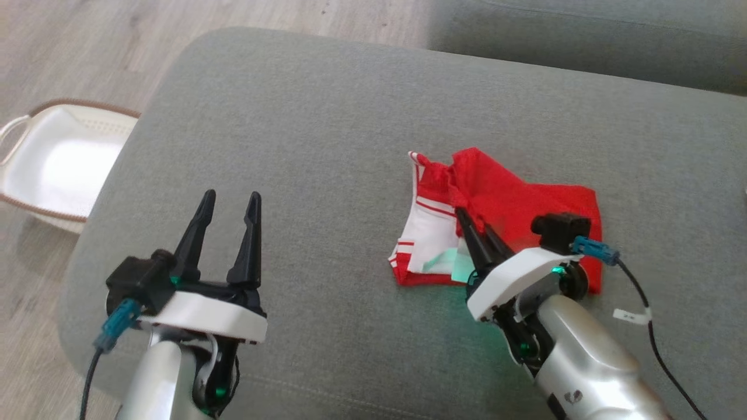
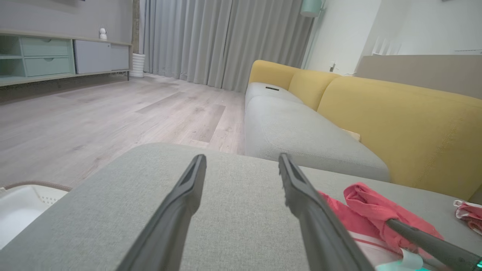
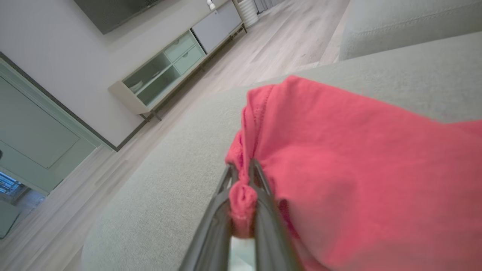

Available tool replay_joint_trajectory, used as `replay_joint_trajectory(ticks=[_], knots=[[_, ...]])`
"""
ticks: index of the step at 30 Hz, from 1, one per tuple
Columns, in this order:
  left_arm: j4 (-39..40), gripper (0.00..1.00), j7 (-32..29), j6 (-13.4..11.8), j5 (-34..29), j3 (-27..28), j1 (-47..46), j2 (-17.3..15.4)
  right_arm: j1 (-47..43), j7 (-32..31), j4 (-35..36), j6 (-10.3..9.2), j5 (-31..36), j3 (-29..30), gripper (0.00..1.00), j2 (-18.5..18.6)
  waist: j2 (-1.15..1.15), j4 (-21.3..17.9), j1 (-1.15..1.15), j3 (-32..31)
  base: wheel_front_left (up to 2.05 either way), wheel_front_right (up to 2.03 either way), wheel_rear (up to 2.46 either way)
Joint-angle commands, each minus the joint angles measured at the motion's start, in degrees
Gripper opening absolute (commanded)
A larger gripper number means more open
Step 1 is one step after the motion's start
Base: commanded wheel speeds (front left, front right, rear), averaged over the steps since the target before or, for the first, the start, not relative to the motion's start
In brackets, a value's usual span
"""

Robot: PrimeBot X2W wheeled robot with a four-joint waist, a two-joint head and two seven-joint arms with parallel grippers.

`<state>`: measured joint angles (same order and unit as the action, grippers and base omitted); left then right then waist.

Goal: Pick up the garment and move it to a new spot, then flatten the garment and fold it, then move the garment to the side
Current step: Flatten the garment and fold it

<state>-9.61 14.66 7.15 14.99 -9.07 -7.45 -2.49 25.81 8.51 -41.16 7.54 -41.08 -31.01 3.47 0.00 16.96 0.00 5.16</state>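
Observation:
A red garment (image 1: pixel 513 198) with white panels and red stripes lies crumpled on the grey cushion (image 1: pixel 327 134), right of centre. My right gripper (image 1: pixel 467 217) is shut on a bunched red fold of it, and the pinched cloth shows between the fingers (image 3: pixel 260 188) in the right wrist view. The garment (image 3: pixel 357 180) drapes to the right of that pinch. My left gripper (image 1: pixel 229 198) hovers open over bare cushion at the lower left, well apart from the cloth. The left wrist view has the garment (image 2: pixel 372 210) at its lower right, past the left gripper (image 2: pixel 241 160).
A white basket (image 1: pixel 52 163) with a brown rim stands on the wood floor left of the cushion. A yellow-backed sofa (image 2: pixel 395 113) lies beyond the cushion. Another small red and white cloth (image 2: pixel 469 212) rests at the far right. A low cabinet (image 3: pixel 173 64) lines the wall.

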Motion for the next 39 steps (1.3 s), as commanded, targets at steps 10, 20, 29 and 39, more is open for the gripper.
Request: replay_joint_trajectory(ticks=[10,20,29,39], knots=[[1.5,1.00,0.3,0.3,0.4,1.5,-3.3,-0.4,3.9,2.5,-3.8,-0.05,-5.9,-10.0,1.00,-0.6,0.00,1.2,0.00,0.9,0.00,0.00,0.00],[1.9,1.00,0.3,0.3,0.1,2.7,-3.4,-0.4,7.2,3.5,-0.9,-0.05,-12.7,-17.3,1.00,-0.6,0.00,-2.6,0.00,0.6,0.00,0.00,0.00],[4.0,1.00,0.3,0.3,0.7,4.2,-3.4,-0.4,12.1,6.4,-5.9,-0.05,-2.8,-8.6,1.00,0.3,0.00,-8.9,0.00,-0.3,0.00,0.00,0.00],[6.1,1.00,0.3,0.3,0.8,5.7,-2.7,-0.4,2.7,6.5,6.2,-0.05,18.2,11.1,1.00,5.6,0.00,-13.6,0.00,-1.0,0.00,0.00,0.00]])
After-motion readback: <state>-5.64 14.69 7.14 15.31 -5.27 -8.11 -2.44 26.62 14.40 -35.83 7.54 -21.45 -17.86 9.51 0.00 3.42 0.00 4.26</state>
